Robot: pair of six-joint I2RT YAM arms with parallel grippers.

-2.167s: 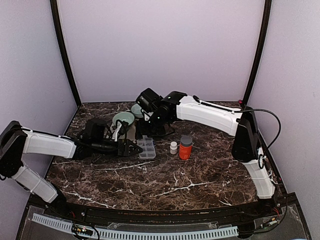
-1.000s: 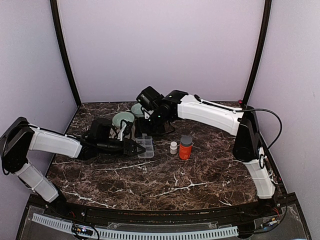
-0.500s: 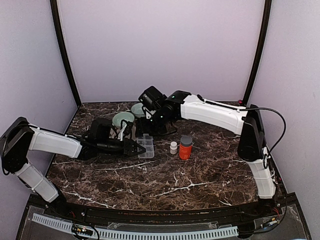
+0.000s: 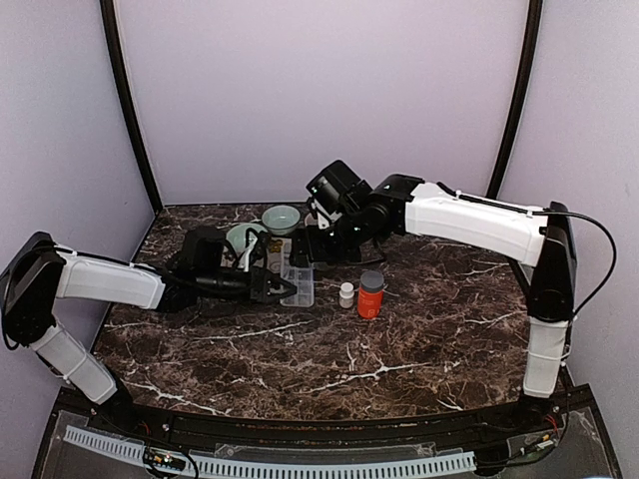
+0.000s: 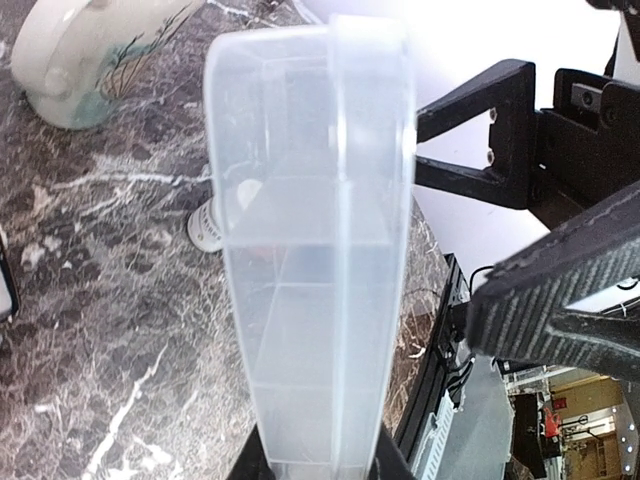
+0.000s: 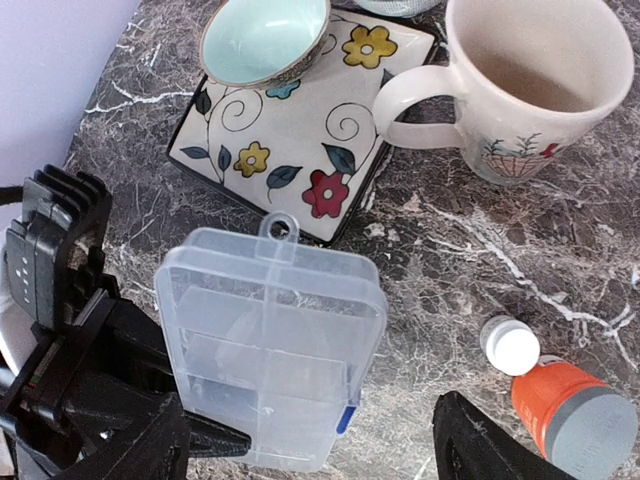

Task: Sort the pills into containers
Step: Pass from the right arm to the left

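A clear compartment pill box [image 6: 270, 345] with its lid closed lies between the two arms, and no loose pills show. My left gripper [image 5: 320, 462] is shut on the box's near end; in the left wrist view the box [image 5: 315, 250] runs away from me edge-on. In the top view this gripper [image 4: 272, 286] reaches the box [image 4: 299, 283] from the left. My right gripper [image 6: 315, 440] hovers above the box with its jaws wide open and nothing between them, and in the top view it [image 4: 318, 249] sits just behind the box. An orange bottle [image 4: 370, 294] and a small white bottle [image 4: 346, 294] stand to the right.
Behind the box there is a flowered square plate [image 6: 300, 130] carrying a pale green bowl [image 6: 265, 38]. A cream mug [image 6: 530, 90] stands beside it. The white bottle [image 6: 510, 345] and the orange bottle [image 6: 575, 420] are close to my right finger.
My right arm has swung right and back, uncovering the bowl, and its jaws have opened wider. The left jaws have narrowed onto the box, which has shifted slightly right.
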